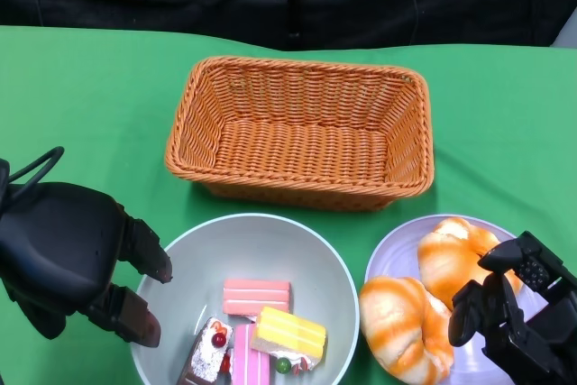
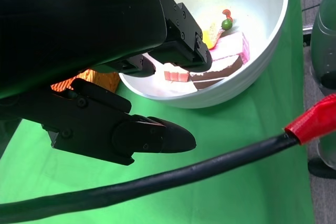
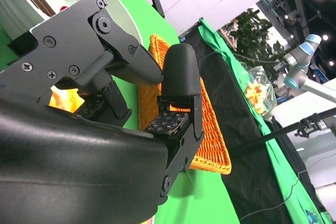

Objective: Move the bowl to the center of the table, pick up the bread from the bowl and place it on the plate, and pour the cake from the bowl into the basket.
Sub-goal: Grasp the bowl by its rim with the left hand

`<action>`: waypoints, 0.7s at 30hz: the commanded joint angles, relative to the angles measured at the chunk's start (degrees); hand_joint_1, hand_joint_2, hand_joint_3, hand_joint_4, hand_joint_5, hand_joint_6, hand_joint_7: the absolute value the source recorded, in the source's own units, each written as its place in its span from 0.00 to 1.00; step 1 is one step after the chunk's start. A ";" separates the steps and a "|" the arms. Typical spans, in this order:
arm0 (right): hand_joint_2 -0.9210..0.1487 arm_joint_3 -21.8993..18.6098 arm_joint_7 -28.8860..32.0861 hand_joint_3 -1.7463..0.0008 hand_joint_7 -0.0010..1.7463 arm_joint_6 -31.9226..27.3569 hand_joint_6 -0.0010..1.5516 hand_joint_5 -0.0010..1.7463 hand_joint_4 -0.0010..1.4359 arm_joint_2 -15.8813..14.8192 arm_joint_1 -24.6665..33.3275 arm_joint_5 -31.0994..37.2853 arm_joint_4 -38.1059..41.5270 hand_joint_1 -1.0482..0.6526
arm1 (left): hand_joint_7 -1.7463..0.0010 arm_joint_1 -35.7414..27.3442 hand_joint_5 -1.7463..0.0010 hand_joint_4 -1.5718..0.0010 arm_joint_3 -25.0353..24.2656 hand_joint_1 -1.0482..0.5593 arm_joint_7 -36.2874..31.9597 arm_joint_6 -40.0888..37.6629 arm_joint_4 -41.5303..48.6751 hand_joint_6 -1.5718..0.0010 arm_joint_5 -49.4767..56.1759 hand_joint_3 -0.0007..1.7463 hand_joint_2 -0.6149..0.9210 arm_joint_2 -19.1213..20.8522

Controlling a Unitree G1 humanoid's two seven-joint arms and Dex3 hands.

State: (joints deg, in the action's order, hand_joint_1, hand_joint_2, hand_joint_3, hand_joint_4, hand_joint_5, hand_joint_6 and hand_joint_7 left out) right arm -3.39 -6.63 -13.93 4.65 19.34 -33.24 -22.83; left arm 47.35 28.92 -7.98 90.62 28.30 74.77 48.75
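Note:
A pale bowl (image 1: 257, 245) sits at the near middle of the table with several cake pieces (image 1: 257, 296) in it. My left hand (image 1: 77, 254) is at its left rim with fingers apart, one over the rim and one beside it, holding nothing. In the left wrist view the left hand (image 2: 94, 35) spreads its fingers around the bowl's (image 2: 252, 3) edge above the cake (image 2: 226, 59). Two breads (image 1: 401, 317) lie on the lavender plate (image 1: 392, 254) at the right. My right hand (image 1: 514, 313) hovers just right of them, fingers nearly closed.
An orange wicker basket (image 1: 302, 132) stands empty just behind the bowl and plate, also seen as the basket (image 3: 210, 140) from the right wrist. A black cable with red tape (image 2: 315, 121) runs near my left hand. Black cloth borders the green table's far edge.

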 commanded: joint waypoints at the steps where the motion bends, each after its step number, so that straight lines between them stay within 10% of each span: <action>1: 0.37 -0.67 -0.44 0.30 0.92 1.16 0.52 1.00 0.65 -0.04 -0.59 0.38 0.56 0.57 | 0.97 0.93 0.96 0.68 1.15 0.34 -2.49 -0.88 -0.01 0.67 1.52 0.15 1.00 0.59; 11: 0.34 -0.57 -1.10 0.35 0.93 3.89 0.52 1.00 0.66 1.04 -1.63 1.82 3.57 0.57 | 0.97 2.71 0.93 0.58 20.02 0.31 -41.51 -19.54 0.61 0.55 21.06 0.01 0.99 1.08; 21: 0.33 -0.89 -2.95 0.34 0.93 6.19 0.52 1.00 0.66 1.65 -2.40 2.38 6.62 0.57 | 0.98 8.30 0.92 0.56 36.68 0.31 -59.41 -31.77 8.33 0.53 27.63 0.03 1.00 -1.44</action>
State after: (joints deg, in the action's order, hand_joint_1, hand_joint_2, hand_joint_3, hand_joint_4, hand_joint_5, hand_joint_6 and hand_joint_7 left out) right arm -3.79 -9.07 -8.88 6.30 17.42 -31.03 -16.81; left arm 54.43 63.87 -65.14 60.08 35.39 101.54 47.42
